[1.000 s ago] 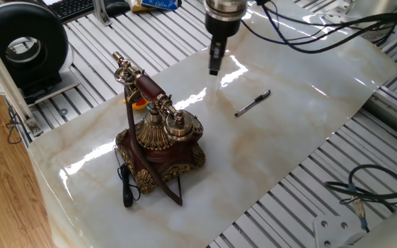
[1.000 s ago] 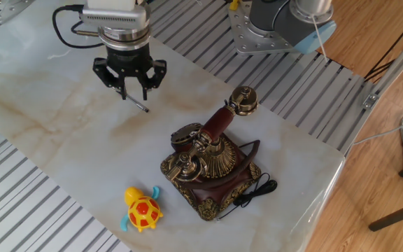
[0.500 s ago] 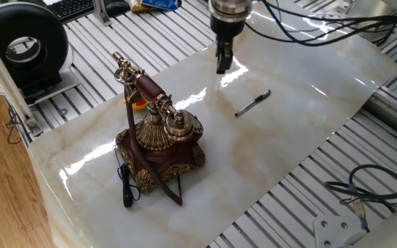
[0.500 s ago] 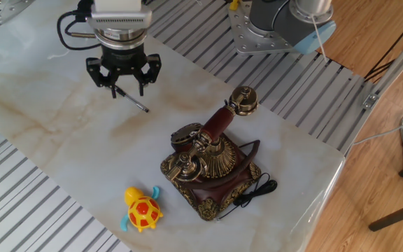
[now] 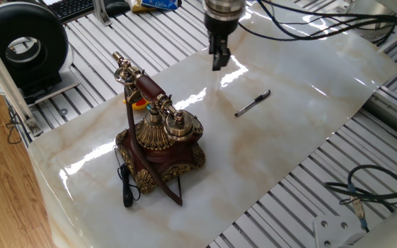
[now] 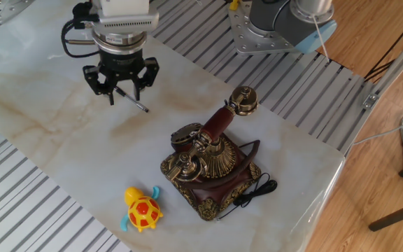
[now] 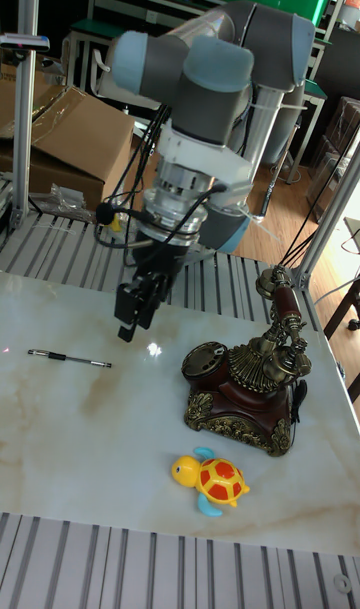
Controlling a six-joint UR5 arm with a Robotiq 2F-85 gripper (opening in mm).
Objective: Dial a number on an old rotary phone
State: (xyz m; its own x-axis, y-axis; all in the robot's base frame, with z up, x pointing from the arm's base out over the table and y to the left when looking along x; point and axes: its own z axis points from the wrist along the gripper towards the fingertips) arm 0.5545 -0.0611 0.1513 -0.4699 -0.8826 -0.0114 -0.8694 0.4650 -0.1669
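The gripper (image 6: 121, 89) hangs above the marble sheet (image 5: 274, 158) with its fingers pointing down. The fingers are spread partly apart and hold nothing. In the other fixed view the pen (image 6: 133, 103) lies on the sheet just under and beside the fingers, not touched by them; in the tall fixed view it lies well to the side.

The old rotary phone (image 5: 158, 141) stands near the middle of the sheet, well apart from the gripper. Its handset (image 6: 215, 124) rests on the tall cradle, and in the tall fixed view the dial (image 7: 211, 361) faces toward the gripper's side. This probably makes the dial easy to reach from above. The dialing seems not yet begun.

Between the gripper and the phone the sheet is bare, so there is room to move across. A toy turtle (image 6: 140, 209) lies near the phone's base, close to the sheet's edge. The black cord (image 5: 125, 184) trails on the far side of the phone.
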